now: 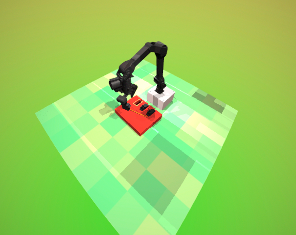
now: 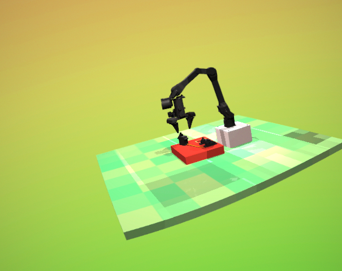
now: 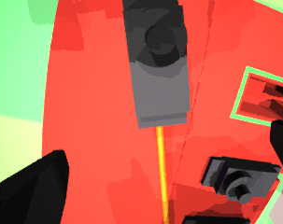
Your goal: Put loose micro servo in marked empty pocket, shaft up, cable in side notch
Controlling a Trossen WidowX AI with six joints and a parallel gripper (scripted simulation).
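The loose black micro servo stands upright on the red deck, shaft up, near the deck's edge. Its thin orange-yellow cable runs across the deck toward the fixed servos. My gripper is wide open and empty, pointing down above the loose servo. In the wrist view the servo lies between the fingers' sides but toward the top of the picture. The marked pocket is empty; its bright outline is partly cut off in the wrist view.
Two black servos sit in the deck beside the pocket, one nearer it and one farther. The white base block stands behind the deck. The right finger in the wrist view is close to the pocket outline.
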